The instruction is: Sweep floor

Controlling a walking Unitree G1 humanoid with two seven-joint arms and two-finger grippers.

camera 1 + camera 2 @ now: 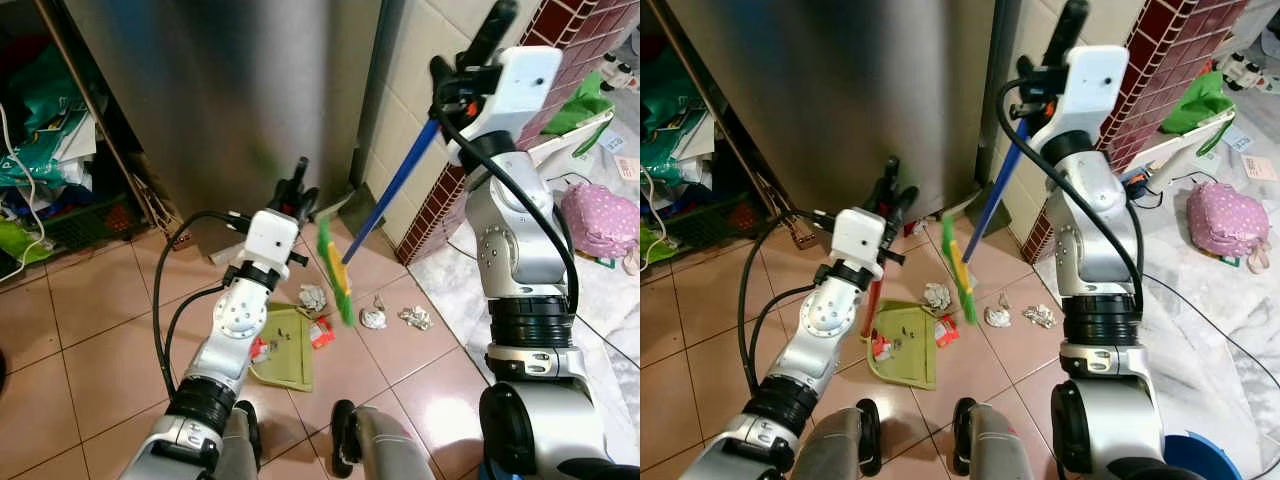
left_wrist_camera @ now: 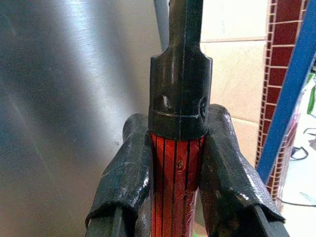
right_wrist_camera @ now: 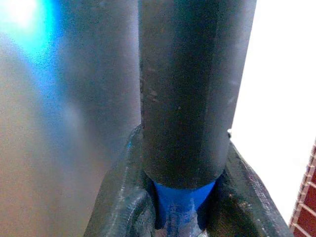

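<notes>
My left gripper point(image 1: 297, 190) is shut on the red, black-capped handle point(image 2: 177, 173) of a green dustpan point(image 1: 287, 352). The dustpan rests on the tiled floor in front of my feet, with bits of litter and a red wrapper point(image 1: 321, 332) at its edge. My right gripper point(image 1: 468, 68) is raised high and shut on the black-topped blue handle point(image 1: 400, 180) of a broom. The broom's green and yellow head point(image 1: 336, 272) hangs tilted just above the floor beside the dustpan. Three crumpled paper scraps point(image 1: 373, 318) lie on the tiles close to the broom head.
A tall steel cabinet point(image 1: 220, 100) and a tiled wall with a red brick corner point(image 1: 440, 200) stand close ahead. A cluttered shelf point(image 1: 50, 150) is at the left. A pink dotted bag point(image 1: 600, 215), cables and a blue bucket point(image 1: 1202, 462) are at the right.
</notes>
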